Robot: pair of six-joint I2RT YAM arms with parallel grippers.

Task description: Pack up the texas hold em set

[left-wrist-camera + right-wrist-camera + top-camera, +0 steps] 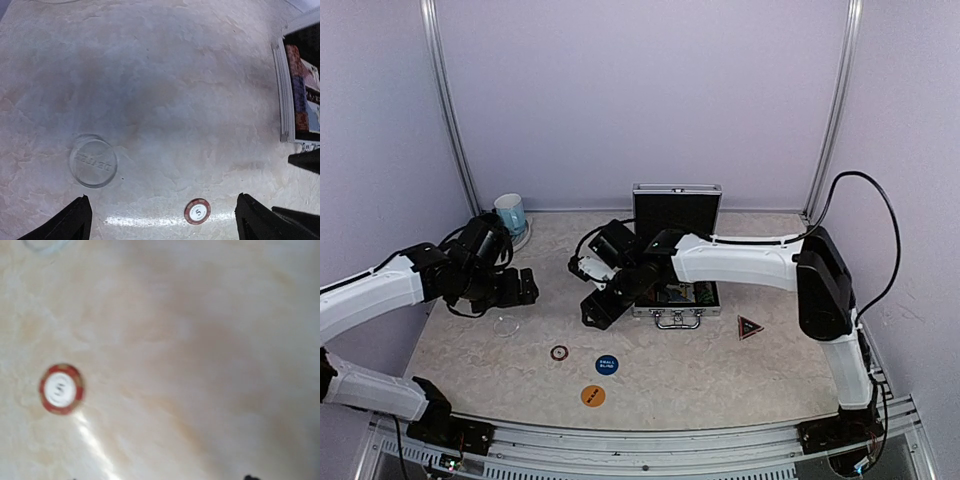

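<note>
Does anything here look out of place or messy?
Nothing is spilled or damaged, but pieces lie loose outside the open case: a red chip, a blue button, an orange button, a clear disc and a dark triangular marker.

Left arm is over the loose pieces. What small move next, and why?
Probably lower the left tool onto the red 5 chip: it lies loose on the table outside the open case, framed between that tool's spread fingers.
</note>
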